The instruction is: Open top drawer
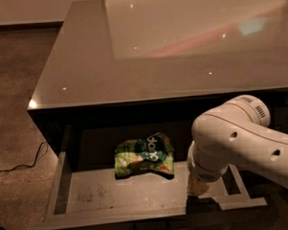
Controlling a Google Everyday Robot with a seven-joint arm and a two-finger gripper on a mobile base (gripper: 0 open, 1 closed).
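The top drawer (pixel 97 192) stands pulled far out from under the grey countertop, and its grey scuffed interior shows. Its dark front edge (pixel 91 224) runs along the bottom of the view, with the small metal pull handle (pixel 151 228) at centre. A green snack bag (pixel 145 157) lies inside the drawer toward the back. My gripper (pixel 197 185) is a beige piece under the white arm (pixel 241 141). It hangs over the right part of the drawer, just behind the front edge and to the right of the handle. It is apart from the bag.
The glossy grey countertop (pixel 179 48) fills the upper view. A speckled floor (pixel 14 94) lies to the left, with a dark cable (pixel 21 165) on it. The white arm covers the drawer's right end and the cabinet front.
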